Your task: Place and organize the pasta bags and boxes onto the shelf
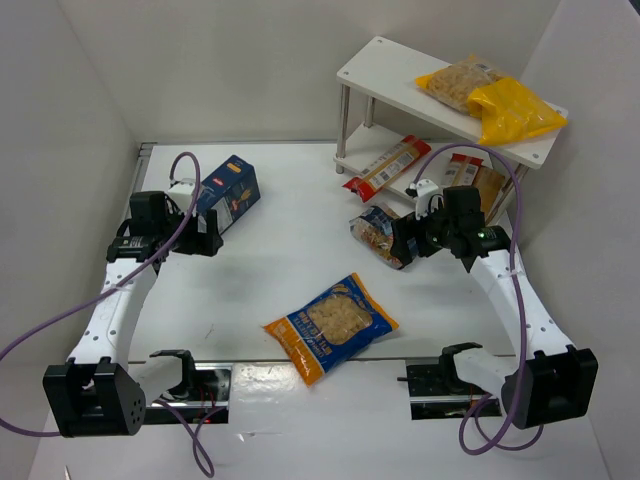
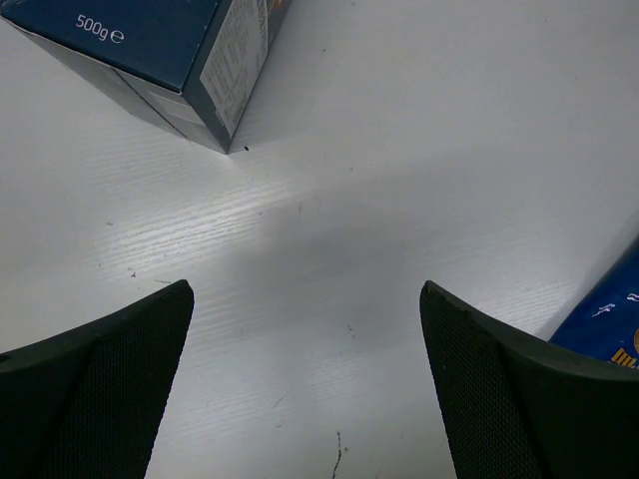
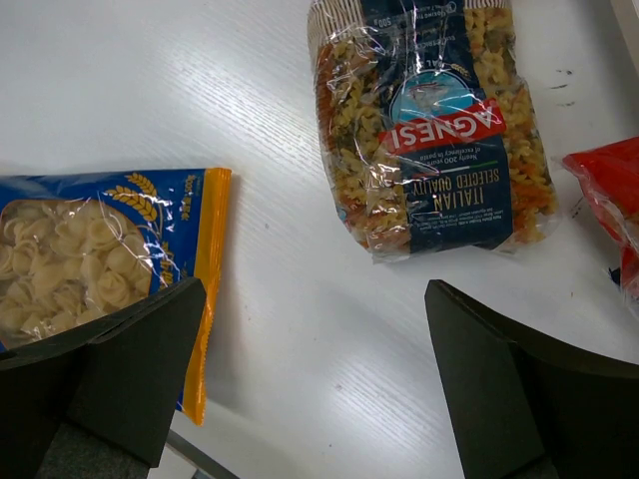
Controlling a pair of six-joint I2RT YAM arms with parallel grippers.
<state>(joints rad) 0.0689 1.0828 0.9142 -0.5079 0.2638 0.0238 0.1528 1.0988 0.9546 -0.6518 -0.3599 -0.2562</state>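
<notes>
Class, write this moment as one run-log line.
left pincer open, near blue carton | right pincer open, near clear bag | orange-and-blue bag on table | yellow bag on shelf top

Table (image 2: 399,150): matt, fine woodgrain texture. Carton (image 2: 150,50), 11 o'clock in left wrist view: smooth printed card, slight sheen. Clear bag (image 3: 429,130): glossy crinkled plastic film. Shelf legs (image 1: 343,125): bright metal. Finger pads (image 2: 110,399): black, matt, fine-dimpled.

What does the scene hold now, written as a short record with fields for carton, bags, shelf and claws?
carton: dark-blue pasta carton, on table, by left claw
loose bags: orange-and-blue bag, table centre; clear Agnesi bag, before shelf
shelf: white two-tier rack; yellow bags on top, long red-orange bags on lower board
left claw: open, empty
right claw: open, empty, near Agnesi bag
</notes>
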